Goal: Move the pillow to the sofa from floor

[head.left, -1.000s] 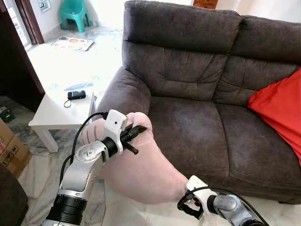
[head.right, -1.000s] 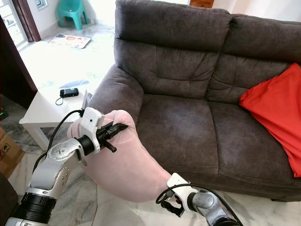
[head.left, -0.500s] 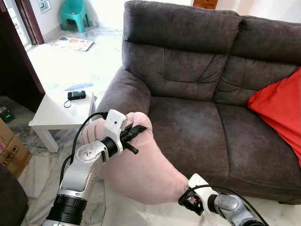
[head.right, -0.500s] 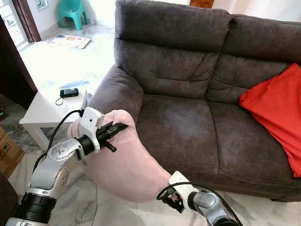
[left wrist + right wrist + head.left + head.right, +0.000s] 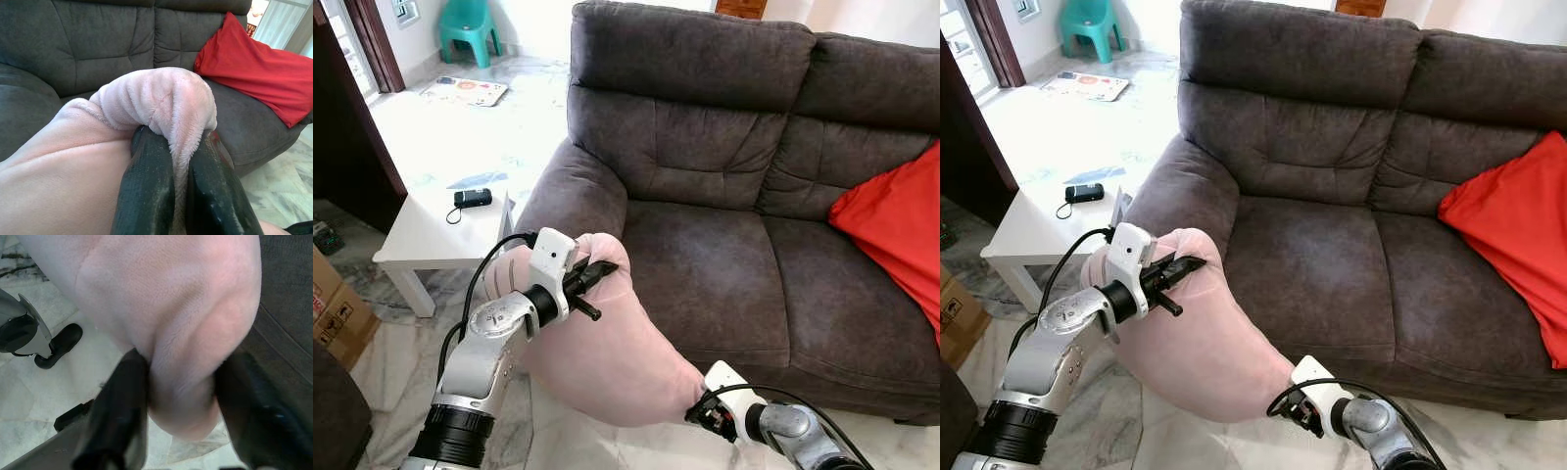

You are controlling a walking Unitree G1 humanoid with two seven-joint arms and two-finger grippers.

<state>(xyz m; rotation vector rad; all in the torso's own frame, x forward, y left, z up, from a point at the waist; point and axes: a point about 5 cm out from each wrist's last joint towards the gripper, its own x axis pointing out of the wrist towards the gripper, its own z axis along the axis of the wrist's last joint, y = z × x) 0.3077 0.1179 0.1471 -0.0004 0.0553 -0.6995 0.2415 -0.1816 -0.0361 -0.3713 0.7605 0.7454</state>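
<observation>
A: Pillow status: pale pink plush pillow (image 5: 607, 352) is off the marble floor (image 5: 391, 362), hanging between both arms in front of the dark grey fabric sofa (image 5: 724, 196), its upper part level with the seat's front edge and next to the near armrest. Not yet on the seat.

B: Left to right, please. What stands on the left?

A: White low bench (image 5: 435, 230) with a small black device (image 5: 472, 197) on it, just beside the armrest. Then the left gripper (image 5: 595, 276): its fingers (image 5: 146, 186) are closed on a bunched fold at the pillow's top corner, plush squeezed up between them.

B: And the right gripper (image 5: 713, 416)?

A: Low, at the pillow's bottom corner near the sofa base. In the right wrist view the fingers (image 5: 122, 401) sit either side of a rounded lobe of fabric, pressed into it: gripping.

B: Further right?

A: Red cushion (image 5: 896, 230) on the far seat; the near seat is where the pillow should go.

B: Risks?

A: Judgement only: both holds take folds of soft plush, not the body, so a fast lift could pull a fold out and drop one end. The pillow could also snag on the armrest or seat edge if raised too close.
</observation>
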